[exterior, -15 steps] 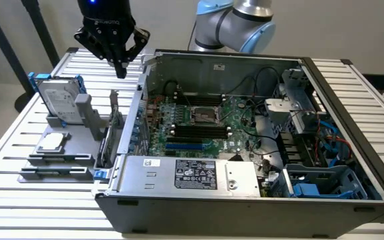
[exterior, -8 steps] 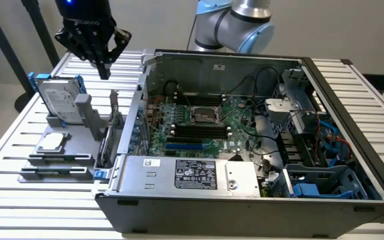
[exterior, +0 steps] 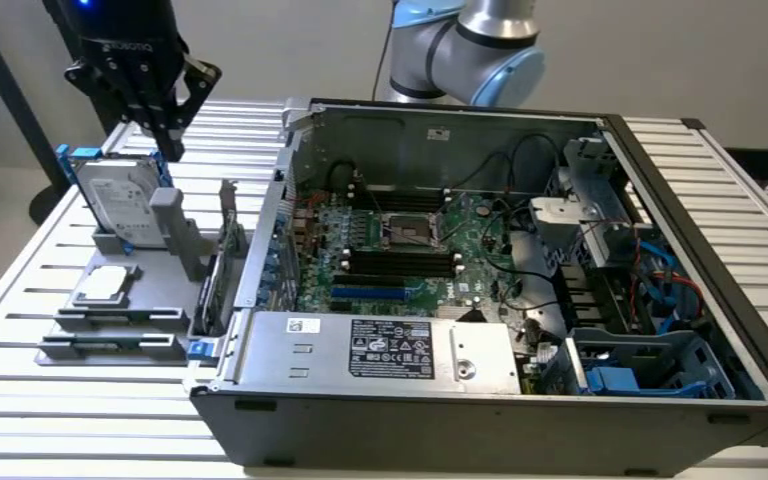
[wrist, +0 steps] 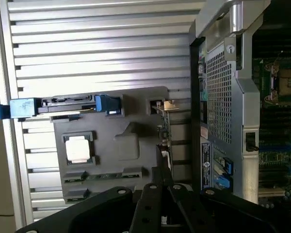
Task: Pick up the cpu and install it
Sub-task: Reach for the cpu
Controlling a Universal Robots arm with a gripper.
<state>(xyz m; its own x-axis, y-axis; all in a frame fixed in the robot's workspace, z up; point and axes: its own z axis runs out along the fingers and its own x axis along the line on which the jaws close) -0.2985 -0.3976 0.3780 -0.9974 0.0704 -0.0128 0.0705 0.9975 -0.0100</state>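
The cpu (exterior: 104, 285) lies flat, shiny top up, in a recess midway along the grey holder (exterior: 115, 320). Being square, it has no evident long axis, and its sides run parallel to the holder's edges. Farther back the gripper (exterior: 164, 140) hangs clenched and empty by the hard drive (exterior: 117, 200); a clean pick likely needs jaws parted, centred and square to the chip.

I'm looking at an open PC case (exterior: 491, 420) on a slatted table (exterior: 11, 400), with a hard drive (exterior: 120, 200) upright in a grey tray (exterior: 157, 295) just beside it.
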